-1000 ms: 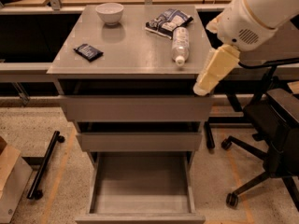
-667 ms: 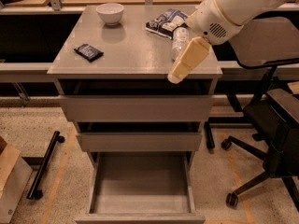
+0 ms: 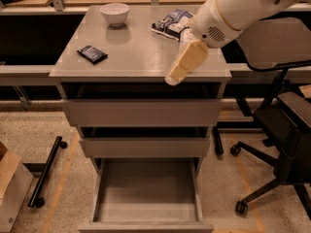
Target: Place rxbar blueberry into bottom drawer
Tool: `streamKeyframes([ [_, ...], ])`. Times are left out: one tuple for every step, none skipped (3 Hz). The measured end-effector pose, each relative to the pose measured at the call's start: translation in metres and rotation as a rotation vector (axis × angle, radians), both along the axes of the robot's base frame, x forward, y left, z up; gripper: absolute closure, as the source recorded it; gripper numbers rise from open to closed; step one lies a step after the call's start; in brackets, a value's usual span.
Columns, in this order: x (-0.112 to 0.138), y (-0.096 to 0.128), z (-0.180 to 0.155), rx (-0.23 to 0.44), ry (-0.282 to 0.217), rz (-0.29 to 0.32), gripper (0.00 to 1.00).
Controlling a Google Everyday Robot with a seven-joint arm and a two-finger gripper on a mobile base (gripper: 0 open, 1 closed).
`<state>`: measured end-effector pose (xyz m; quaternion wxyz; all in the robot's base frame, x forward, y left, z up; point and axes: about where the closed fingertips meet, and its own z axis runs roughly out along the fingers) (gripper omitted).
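The rxbar blueberry (image 3: 92, 54) is a small dark bar lying flat on the left part of the grey cabinet top (image 3: 136, 57). The bottom drawer (image 3: 146, 215) is pulled out below and its plain grey inside holds nothing. My gripper (image 3: 173, 77) is cream-coloured and hangs from the white arm over the front right of the cabinet top, well to the right of the bar and holding nothing that I can see. The arm covers the clear bottle.
A white bowl (image 3: 114, 12) stands at the back left of the top and a blue-and-white bag (image 3: 170, 24) at the back right. The two upper drawers (image 3: 141, 113) are slightly ajar. A black office chair (image 3: 286, 130) stands on the right, a cardboard box (image 3: 9, 183) and a black wheeled base (image 3: 46, 171) on the left.
The arm and gripper have swung left from beyond the cabinet's right edge to over its front right part, and now hide the bottle. The bar and drawers have not moved.
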<state>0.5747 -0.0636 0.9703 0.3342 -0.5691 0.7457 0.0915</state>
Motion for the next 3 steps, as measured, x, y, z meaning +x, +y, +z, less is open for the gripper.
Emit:
streamKeyframes([
  [0.034,0.033,-0.010,0.064,-0.022,0.007,0.00],
  [0.076,0.067,-0.026,0.105,-0.022,0.031,0.00],
  [0.125,0.117,-0.047,0.146,-0.006,0.062,0.00],
])
